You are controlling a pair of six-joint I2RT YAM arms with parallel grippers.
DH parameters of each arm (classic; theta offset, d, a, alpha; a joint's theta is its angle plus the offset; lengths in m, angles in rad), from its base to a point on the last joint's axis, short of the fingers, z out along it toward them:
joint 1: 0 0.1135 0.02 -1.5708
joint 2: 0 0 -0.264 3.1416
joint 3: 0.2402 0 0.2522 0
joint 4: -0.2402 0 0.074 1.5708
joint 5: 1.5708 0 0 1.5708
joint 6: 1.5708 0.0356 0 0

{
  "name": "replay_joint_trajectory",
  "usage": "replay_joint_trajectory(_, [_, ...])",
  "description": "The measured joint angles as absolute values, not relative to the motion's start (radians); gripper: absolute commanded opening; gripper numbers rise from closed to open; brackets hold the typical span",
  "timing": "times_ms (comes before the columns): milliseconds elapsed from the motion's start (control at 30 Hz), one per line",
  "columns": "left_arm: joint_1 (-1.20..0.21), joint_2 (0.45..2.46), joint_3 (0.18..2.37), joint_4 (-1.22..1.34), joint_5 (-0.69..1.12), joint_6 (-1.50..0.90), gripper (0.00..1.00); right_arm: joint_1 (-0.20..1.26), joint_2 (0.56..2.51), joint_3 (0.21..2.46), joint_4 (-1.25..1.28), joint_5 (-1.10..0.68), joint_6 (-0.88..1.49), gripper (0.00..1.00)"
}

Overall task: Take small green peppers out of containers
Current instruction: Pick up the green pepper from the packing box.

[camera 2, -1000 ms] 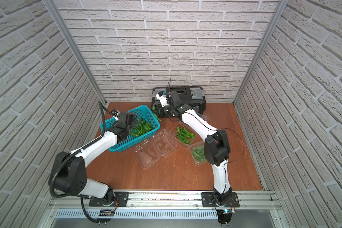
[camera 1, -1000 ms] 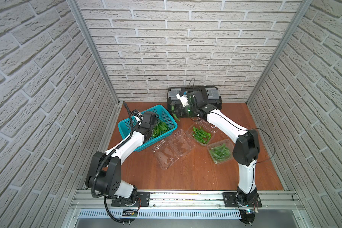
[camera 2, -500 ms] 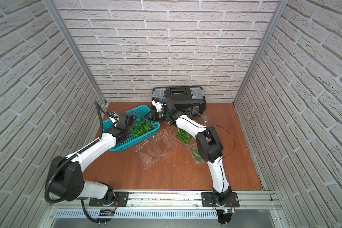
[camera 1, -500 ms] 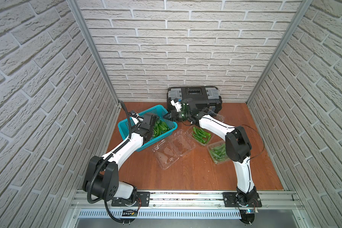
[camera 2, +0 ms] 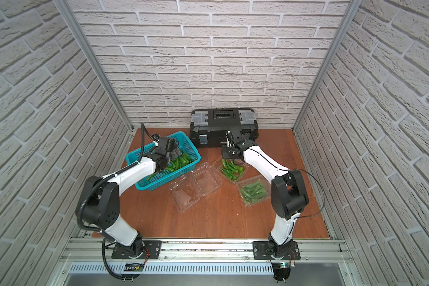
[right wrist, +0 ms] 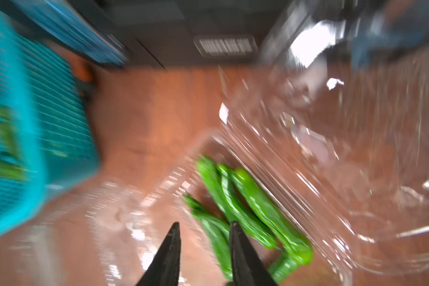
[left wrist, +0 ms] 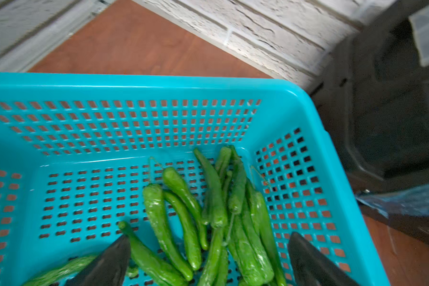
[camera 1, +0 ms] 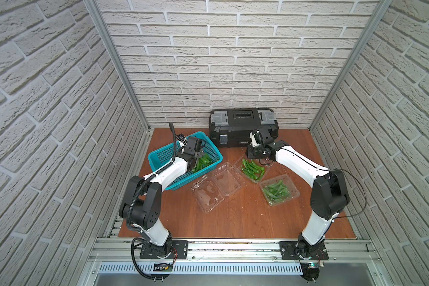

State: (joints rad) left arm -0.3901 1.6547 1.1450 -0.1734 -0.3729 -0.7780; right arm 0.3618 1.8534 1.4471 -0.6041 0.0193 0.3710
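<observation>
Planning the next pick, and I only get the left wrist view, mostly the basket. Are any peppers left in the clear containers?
Observer: Yes, an open container by the toolbox holds several peppers.
Operator: Any others?
Observer: A second container, apparently closed, also holds peppers.
Operator: And the third?
Observer: The third container lies open and empty beside the basket.
</observation>
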Motion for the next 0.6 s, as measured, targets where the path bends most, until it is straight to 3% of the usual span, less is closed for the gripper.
replay_joint_trajectory(600, [-0.518,1.873,1.414,-0.061,0.209,-0.537,0.98,0.355,2.05,1.489,-0.67,0.024,0.246,0.4])
